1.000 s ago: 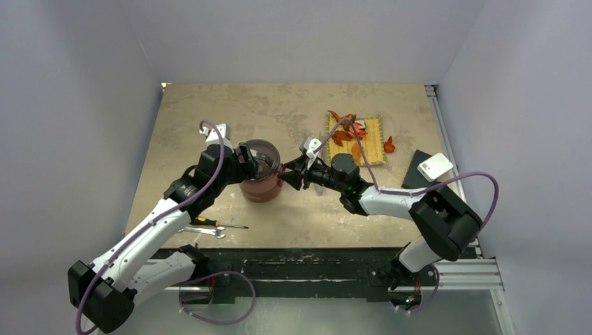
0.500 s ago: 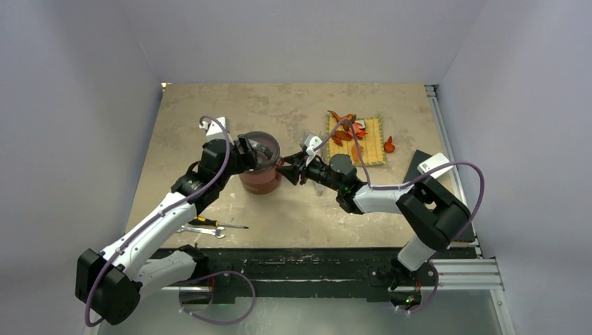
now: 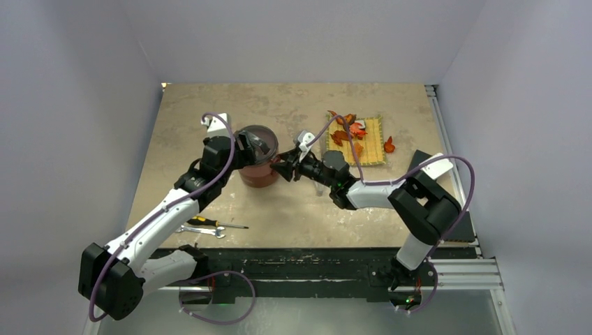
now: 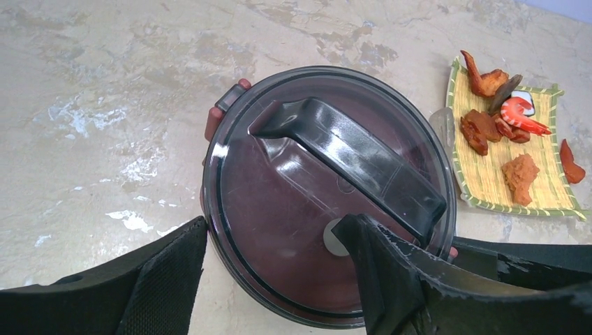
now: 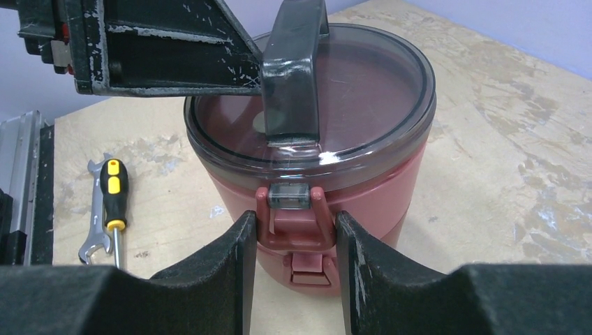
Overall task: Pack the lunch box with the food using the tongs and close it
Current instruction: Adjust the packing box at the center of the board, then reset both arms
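Observation:
The dusty-red lunch box (image 3: 257, 174) stands at mid-table under its dark see-through top lid (image 4: 279, 188), stacked and covered. My left gripper (image 4: 279, 230) hangs over the lid's near half with its jaws wide. One finger sits outside the rim and the other rests against the lid's handle (image 5: 293, 63). My right gripper (image 5: 293, 223) is shut on the red side clasp (image 5: 292, 213) of the lunch box (image 5: 370, 188). Food pieces (image 4: 502, 132) lie on the yellow woven mat (image 3: 373, 143), and one orange piece (image 3: 389, 145) lies beside it. The clear tongs lie just left of the mat, partly hidden.
A yellow-and-black screwdriver (image 5: 114, 195) and a small silver wrench (image 5: 93, 223) lie near the front edge on the left, also seen from above as the screwdriver (image 3: 218, 224). A metal rail (image 3: 441, 122) runs along the table's right side.
The lunch box has slid away from the arm bases, with both grippers moving along with it. The left jaws have narrowed a little around the lid.

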`<state>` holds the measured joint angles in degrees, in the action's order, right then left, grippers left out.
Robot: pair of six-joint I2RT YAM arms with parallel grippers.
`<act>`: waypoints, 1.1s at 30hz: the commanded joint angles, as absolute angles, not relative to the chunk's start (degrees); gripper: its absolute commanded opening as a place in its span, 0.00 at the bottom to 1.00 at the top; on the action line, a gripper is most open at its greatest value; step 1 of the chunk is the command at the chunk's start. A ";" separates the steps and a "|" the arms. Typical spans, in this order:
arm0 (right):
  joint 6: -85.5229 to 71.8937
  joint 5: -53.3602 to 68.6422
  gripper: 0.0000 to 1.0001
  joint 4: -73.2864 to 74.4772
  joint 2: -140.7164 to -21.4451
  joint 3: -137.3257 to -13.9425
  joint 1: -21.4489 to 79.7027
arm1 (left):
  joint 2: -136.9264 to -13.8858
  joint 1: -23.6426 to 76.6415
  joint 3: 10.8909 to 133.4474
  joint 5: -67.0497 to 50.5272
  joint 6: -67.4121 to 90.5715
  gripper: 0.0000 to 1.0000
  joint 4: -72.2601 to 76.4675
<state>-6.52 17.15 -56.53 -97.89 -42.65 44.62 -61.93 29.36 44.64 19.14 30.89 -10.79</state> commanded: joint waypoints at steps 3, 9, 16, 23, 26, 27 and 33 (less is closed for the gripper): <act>-8.30 11.94 0.05 -43.63 -93.79 -41.36 47.50 | -64.36 31.73 45.20 12.93 29.81 0.56 -25.15; -9.59 3.88 0.54 -33.88 -84.79 -42.87 47.49 | -61.91 31.61 50.97 15.82 28.05 0.71 -26.74; -10.89 -1.17 0.81 -22.75 -76.77 -43.67 47.46 | -61.17 31.64 57.60 17.98 24.90 0.83 -30.00; -14.79 -7.83 0.95 -8.88 -67.06 -44.97 43.03 | -56.13 30.32 57.93 25.35 23.04 0.94 -30.83; -16.63 -9.45 0.98 -1.43 -62.72 -45.69 38.57 | -55.02 28.86 57.63 28.86 21.85 0.97 -29.65; -17.14 -10.31 0.99 -0.47 -61.56 -45.75 37.13 | -54.34 28.68 57.02 30.27 21.01 0.98 -28.33; -17.87 -21.12 0.99 3.14 -46.49 -42.57 31.73 | -47.89 28.65 50.32 39.89 13.48 0.99 -17.83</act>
<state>-16.71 -11.70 0.95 -55.79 -43.20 33.12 -51.92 28.88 53.91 31.40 19.75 -26.15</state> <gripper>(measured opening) 0.987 0.993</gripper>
